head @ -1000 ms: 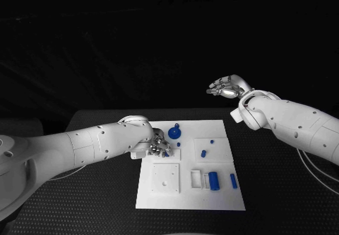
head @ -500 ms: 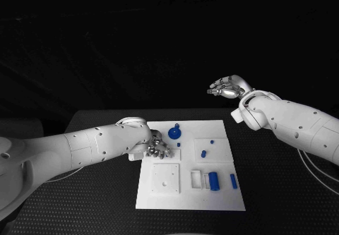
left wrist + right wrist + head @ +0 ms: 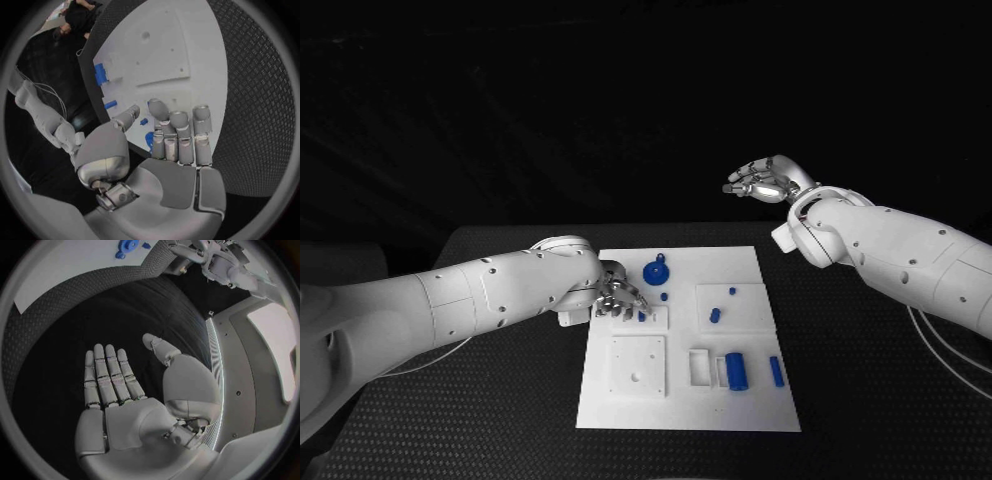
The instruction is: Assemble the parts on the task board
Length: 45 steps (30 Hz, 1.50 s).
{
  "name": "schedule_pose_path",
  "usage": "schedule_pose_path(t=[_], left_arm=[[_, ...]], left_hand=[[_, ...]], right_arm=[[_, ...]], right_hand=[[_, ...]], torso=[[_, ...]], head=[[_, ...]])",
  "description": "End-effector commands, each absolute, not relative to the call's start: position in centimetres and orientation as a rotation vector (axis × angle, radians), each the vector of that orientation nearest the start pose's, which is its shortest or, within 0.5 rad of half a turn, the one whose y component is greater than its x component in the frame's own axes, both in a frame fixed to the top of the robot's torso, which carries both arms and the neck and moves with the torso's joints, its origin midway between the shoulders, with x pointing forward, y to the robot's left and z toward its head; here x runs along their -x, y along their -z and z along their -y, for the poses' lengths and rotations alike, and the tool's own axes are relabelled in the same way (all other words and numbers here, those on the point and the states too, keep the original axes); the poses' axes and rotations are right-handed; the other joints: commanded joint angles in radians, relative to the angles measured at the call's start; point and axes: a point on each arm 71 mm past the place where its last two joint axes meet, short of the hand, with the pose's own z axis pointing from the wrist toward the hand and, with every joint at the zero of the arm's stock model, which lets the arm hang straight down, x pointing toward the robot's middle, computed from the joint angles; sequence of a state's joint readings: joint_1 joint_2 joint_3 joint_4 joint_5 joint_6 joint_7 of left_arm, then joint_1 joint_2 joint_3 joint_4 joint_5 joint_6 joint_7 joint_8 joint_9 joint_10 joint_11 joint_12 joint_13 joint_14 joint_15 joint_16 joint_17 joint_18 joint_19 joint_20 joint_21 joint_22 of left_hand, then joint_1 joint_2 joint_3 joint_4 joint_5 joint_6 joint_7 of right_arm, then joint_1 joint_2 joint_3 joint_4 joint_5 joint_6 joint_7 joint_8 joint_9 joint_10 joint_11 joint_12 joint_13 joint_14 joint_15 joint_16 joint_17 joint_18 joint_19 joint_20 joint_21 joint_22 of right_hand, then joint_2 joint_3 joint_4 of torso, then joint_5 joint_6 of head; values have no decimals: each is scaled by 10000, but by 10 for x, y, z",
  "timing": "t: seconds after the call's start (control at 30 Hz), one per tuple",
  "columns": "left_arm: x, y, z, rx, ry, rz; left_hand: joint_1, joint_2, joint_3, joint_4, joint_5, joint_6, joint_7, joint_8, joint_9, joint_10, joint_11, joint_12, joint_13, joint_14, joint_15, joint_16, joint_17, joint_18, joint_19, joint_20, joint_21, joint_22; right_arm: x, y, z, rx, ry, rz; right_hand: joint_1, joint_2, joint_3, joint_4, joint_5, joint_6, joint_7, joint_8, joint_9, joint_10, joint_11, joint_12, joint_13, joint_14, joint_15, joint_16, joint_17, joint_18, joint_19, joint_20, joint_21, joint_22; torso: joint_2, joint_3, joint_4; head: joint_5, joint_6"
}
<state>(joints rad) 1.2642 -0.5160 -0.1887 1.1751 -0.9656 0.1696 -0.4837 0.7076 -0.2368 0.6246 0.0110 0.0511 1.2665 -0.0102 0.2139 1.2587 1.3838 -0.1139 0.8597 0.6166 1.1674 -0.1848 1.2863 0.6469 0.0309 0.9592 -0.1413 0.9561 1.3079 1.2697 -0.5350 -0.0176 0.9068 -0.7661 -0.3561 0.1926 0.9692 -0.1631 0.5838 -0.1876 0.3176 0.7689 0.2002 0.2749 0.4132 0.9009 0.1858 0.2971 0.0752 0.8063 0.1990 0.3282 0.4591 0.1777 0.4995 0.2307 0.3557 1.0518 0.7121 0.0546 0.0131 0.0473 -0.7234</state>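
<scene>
Silver fingers of my left hand curl down over the task board near its left edge, close to a small blue part; whether they pinch it, I cannot tell. My right hand hangs empty, fingers spread, well beyond the board's far right corner. Little looks assembled: the blue knob, cylinder and pegs lie scattered across the white plate, centred on the black surface.

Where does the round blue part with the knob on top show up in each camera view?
Head view: the round blue part stands at the task board's far edge, beside the left robot hand.
Left wrist view: it shows just behind the left fingers, partly hidden by them.
Right wrist view: the same part on the board.
Shared landmark: the white task board.
</scene>
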Motion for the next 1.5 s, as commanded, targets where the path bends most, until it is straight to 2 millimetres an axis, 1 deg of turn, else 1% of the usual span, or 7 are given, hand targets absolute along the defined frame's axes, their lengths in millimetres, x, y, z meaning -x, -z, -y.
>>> schedule_pose_path(t=[0.03, 0.17, 0.3, 0.47, 0.57, 1.1, 1.5], left_arm=[[-521, 254, -152, 2323, 4452, -24177], [-525, 241, -158, 2660, 4797, -24056], [-532, 225, -167, 2918, 4976, -23921], [-549, 212, -183, 3256, 4680, -23232], [-559, 210, -190, 3146, 4224, -22672], [-583, 216, -197, 3133, 3089, -22668], [-588, 224, -195, 3167, 3005, -22835]], left_hand=[[24, -128, -7, 122, -23, -155, 22, -84, 7, -139, 29, -50, -12, -121, 23, -34, -26, 74, -154, -1190, -56, 154], [153, -45, -33, 151, -22, -392, 98, -248, -40, -332, 86, -108, -25, -277, 56, -95, -61, 46, -282, -1162, -108, 152], [381, 413, -190, -75, -19, -800, 266, -566, -221, -789, 243, -356, -124, -664, 209, -334, -177, -35, -638, -1070, -313, 115], [811, 1000, -303, -731, 9, -1929, 780, -1440, -945, -1685, 742, -1140, -507, -1450, 698, -1120, -626, -220, -1399, -737, -927, -66], [902, 1202, -379, -1003, -8, -2203, 980, -1482, -1659, -1712, 921, -1643, -810, -1522, 1029, -1557, -946, -213, -1552, -406, -1308, -229], [416, 957, -493, -576, -22, -2373, 1042, -1474, -2236, -1648, 997, -1940, -960, -1492, 1142, -1741, -1101, -125, -1506, -277, -1512, -287], [504, 990, -465, -591, -21, -2558, 1092, -1485, -2454, -1632, 1038, -2002, -969, -1499, 1164, -1754, -1122, -97, -1508, -245, -1553, -256]], right_arm=[[-597, 164, 232, -4647, -8791, -14852], [-597, 164, 234, -4661, -8764, -14848], [-597, 164, 236, -4682, -8720, -14838], [-598, 164, 237, -4703, -8693, -14832], [-598, 164, 237, -4702, -8698, -14835], [-597, 165, 233, -4664, -8788, -14857], [-597, 165, 230, -4636, -8848, -14866]], right_hand=[[-59, 16, -56, 4, 51, -68, 224, 54, -16, 34, 37, -55, -12, -89, -8, -50, -16, 93, -94, 17, -62, 17], [-59, 17, -57, 6, 52, -69, 224, 55, -18, 35, 38, -55, -15, -95, -5, -52, -20, 92, -101, 18, -66, 19], [-57, 21, -56, 7, 54, -68, 223, 56, -18, 36, 38, -54, -16, -97, -3, -53, -21, 92, -103, 18, -67, 20], [-56, 25, -56, 9, 55, -67, 223, 58, -19, 39, 39, -53, -17, -98, -2, -52, -23, 92, -105, 19, -68, 22], [-55, 29, -56, 10, 57, -66, 223, 59, -20, 40, 40, -52, -18, -98, -1, -51, -24, 92, -107, 19, -69, 24], [-47, 37, -54, 11, 73, -65, 221, 62, -23, 44, 43, -51, -22, -100, 0, -49, -28, 94, -112, 20, -71, 30], [-46, 39, -55, 13, 87, -63, 221, 65, -25, 46, 44, -50, -25, -101, 1, -47, -32, 94, -115, 22, -73, 35]], torso=[[-2, -6, -3], [-10, 3, 1], [-19, 4, 10], [-11, 4, 2], [-4, 9, -5], [29, 16, -25], [26, 29, -28]], head=[[1, 39], [14, 89], [10, 147], [42, 266], [53, 316], [92, 424], [75, 384]])
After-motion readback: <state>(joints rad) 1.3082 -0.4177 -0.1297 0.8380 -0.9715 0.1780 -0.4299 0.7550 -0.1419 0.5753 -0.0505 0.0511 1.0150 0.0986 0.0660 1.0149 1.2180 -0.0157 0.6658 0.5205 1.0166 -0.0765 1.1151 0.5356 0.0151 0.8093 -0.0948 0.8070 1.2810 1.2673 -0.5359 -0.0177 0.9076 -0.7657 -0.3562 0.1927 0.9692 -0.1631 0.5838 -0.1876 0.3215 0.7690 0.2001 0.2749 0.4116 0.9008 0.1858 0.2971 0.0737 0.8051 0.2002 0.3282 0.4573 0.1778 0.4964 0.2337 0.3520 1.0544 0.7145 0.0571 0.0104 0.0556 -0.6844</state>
